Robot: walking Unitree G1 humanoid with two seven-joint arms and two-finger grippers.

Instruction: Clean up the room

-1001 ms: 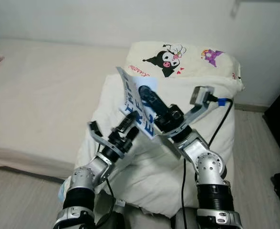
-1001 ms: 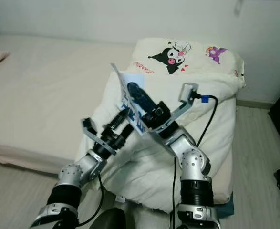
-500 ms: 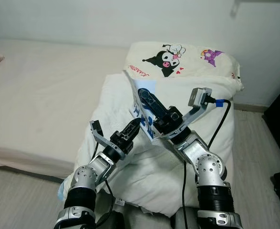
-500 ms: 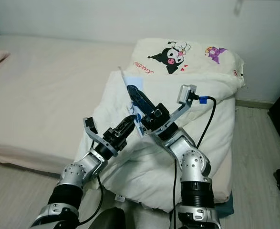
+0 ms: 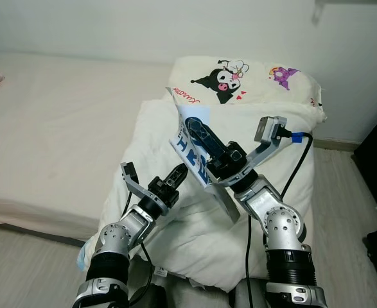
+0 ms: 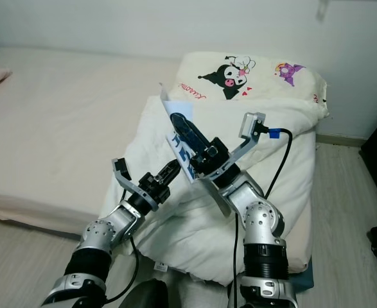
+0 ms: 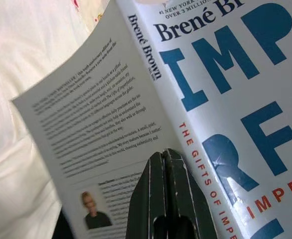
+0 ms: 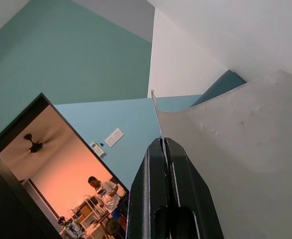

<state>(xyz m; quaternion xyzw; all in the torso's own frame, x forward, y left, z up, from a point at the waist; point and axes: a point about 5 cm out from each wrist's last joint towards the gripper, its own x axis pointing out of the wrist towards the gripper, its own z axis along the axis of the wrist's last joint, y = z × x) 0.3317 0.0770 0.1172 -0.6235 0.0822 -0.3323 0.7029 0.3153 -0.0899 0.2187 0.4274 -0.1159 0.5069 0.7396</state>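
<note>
The right gripper (image 5: pixel 200 133) has its jaws pinched on the book (image 5: pixel 189 151), held tilted in the air above the duvet (image 5: pixel 175 212) at the bed's foot corner. That thin hold on an open cover could let the book swing or slip. The left gripper (image 5: pixel 177 174), jaws closed and empty, points at the spine, just beside it. A pillow (image 5: pixel 252 80) lies beyond; the mattress (image 5: pixel 53 128) is alongside.
</note>
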